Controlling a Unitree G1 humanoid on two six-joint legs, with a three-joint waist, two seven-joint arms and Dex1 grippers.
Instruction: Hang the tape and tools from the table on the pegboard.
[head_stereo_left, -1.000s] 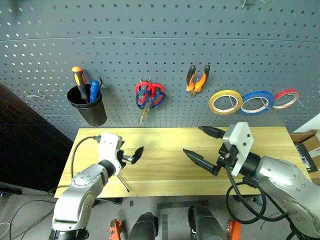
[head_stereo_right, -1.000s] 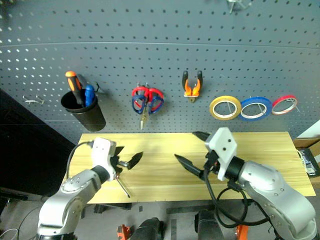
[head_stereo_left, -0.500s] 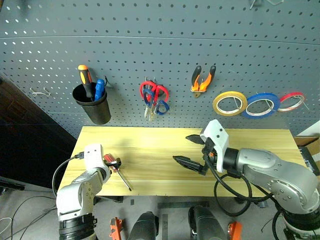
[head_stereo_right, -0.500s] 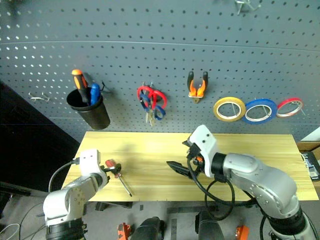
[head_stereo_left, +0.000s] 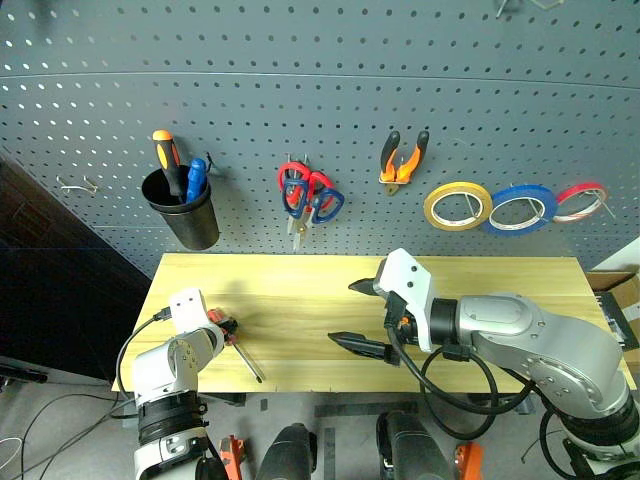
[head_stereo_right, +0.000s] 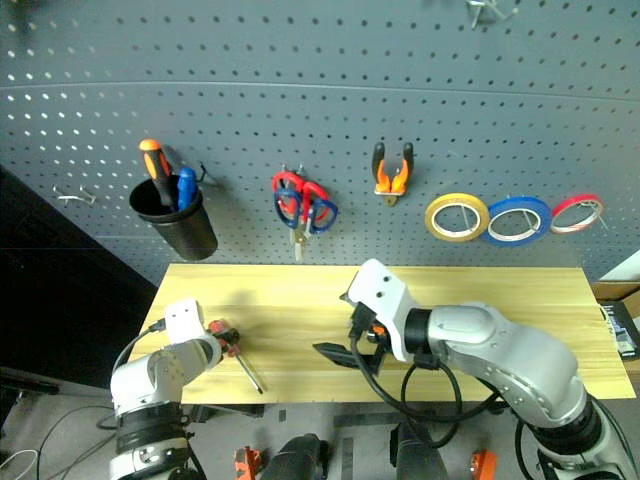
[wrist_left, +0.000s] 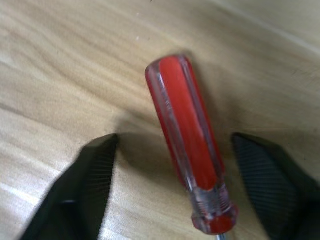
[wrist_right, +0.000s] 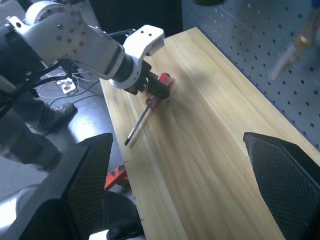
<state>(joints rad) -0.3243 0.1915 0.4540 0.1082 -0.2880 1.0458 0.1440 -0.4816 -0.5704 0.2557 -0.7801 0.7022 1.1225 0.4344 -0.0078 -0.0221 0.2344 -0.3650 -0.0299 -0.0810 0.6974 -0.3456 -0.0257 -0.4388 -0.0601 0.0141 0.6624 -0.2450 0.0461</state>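
A red-handled screwdriver (wrist_left: 185, 130) lies on the yellow wooden table (head_stereo_left: 300, 290) near its front left corner, shaft pointing to the front edge. My left gripper (wrist_left: 175, 137) is down on it, open, with one finger on each side of the handle and a gap at both. My right gripper (head_stereo_left: 356, 315) hovers open over the table's middle, holding nothing. On the grey pegboard (head_stereo_left: 320, 90) hang the yellow tape (head_stereo_left: 457, 205), the blue-handled scissors (head_stereo_left: 322, 206) and the small orange-and-black pliers (head_stereo_left: 402, 157).
Red-handled scissors (head_stereo_left: 295, 178) share the scissors' hook. A black cup (head_stereo_left: 182, 215) with two screwdrivers hangs at the left, beside a bare hook (head_stereo_left: 75, 185). Blue tape (head_stereo_left: 519, 208) and red tape (head_stereo_left: 580, 200) hang at the right. A cardboard box (head_stereo_left: 618, 290) stands past the table's right end.
My left gripper has dropped from above the table down onto the screwdriver's handle. My right gripper has drifted to the left over the table. The screwdriver has not moved.
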